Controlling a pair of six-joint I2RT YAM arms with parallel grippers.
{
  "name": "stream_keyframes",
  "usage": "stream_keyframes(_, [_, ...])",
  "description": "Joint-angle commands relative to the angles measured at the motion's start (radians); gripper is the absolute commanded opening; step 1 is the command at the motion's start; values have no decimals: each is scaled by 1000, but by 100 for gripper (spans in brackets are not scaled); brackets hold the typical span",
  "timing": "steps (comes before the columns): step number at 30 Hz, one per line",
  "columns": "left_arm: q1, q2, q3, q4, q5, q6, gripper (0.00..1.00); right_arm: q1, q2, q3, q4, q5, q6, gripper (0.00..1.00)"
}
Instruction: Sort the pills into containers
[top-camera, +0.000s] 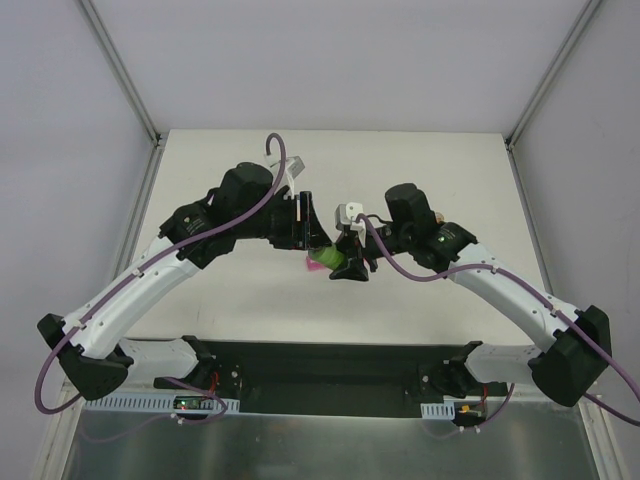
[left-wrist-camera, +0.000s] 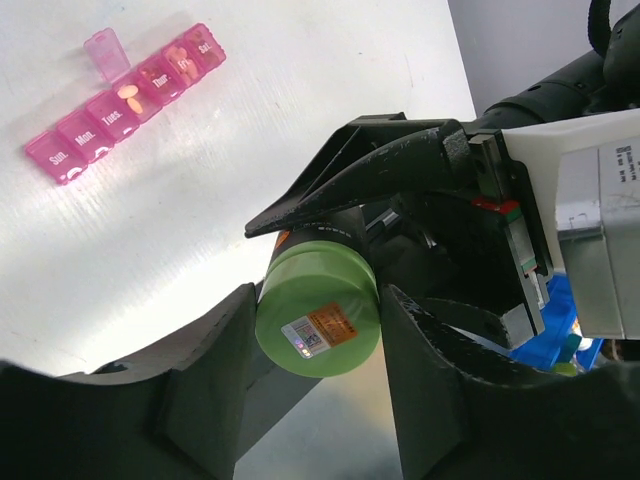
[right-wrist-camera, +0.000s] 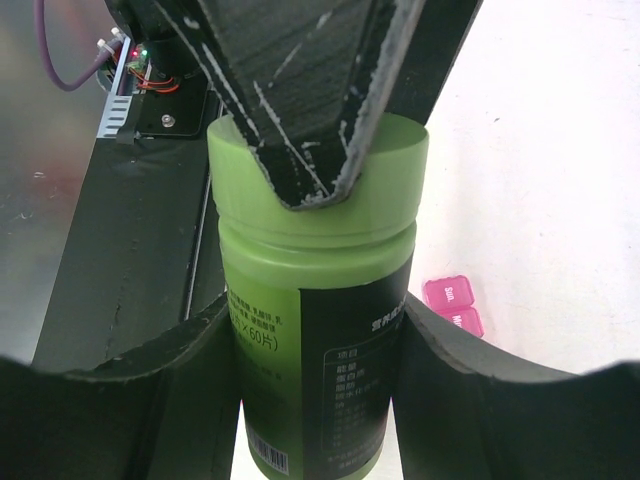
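Observation:
A green pill bottle (top-camera: 326, 262) with a black label hangs above the table between both grippers. My right gripper (right-wrist-camera: 315, 360) is shut on the bottle's body (right-wrist-camera: 300, 270). My left gripper (left-wrist-camera: 318, 330) is shut on its green cap (left-wrist-camera: 318, 310), one finger on each side. In the top view the left gripper (top-camera: 316, 244) and right gripper (top-camera: 350, 264) meet at the centre. The pink containers strip (left-wrist-camera: 125, 100) lies on the white table with one lid open. Pale tan pills (left-wrist-camera: 130, 93) show in that open compartment. The strip's end shows in the right wrist view (right-wrist-camera: 452, 305) and under the bottle in the top view (top-camera: 308, 263).
The black base plate (top-camera: 320, 365) with the arm mounts runs along the near edge. Metal frame posts (top-camera: 125, 75) stand at the table's back corners. A blue part (left-wrist-camera: 560, 320) shows behind the right arm's wrist.

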Motion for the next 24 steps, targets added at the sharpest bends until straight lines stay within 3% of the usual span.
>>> stream_keyframes(1, [-9,17,5,12,57,-1,46,6,-15,56,29,-44,4,9])
stream_keyframes(5, [-9,18,13,-3,74,30,38,4,-17,57,29,-67,14,9])
stream_keyframes(10, [-7,25,32,-28,120,79,39,-4,-14,57,47,-116,48,9])
stream_keyframes(12, [-7,23,39,-41,123,83,45,-5,-15,56,50,-114,51,9])
stream_keyframes(13, [-7,18,40,-45,122,82,55,-5,-15,56,50,-111,51,9])
stream_keyframes(16, [-7,9,42,-52,108,80,68,-7,-15,56,52,-110,51,9])
stream_keyframes(24, [-7,15,48,-62,126,77,69,-7,-15,56,52,-111,51,9])
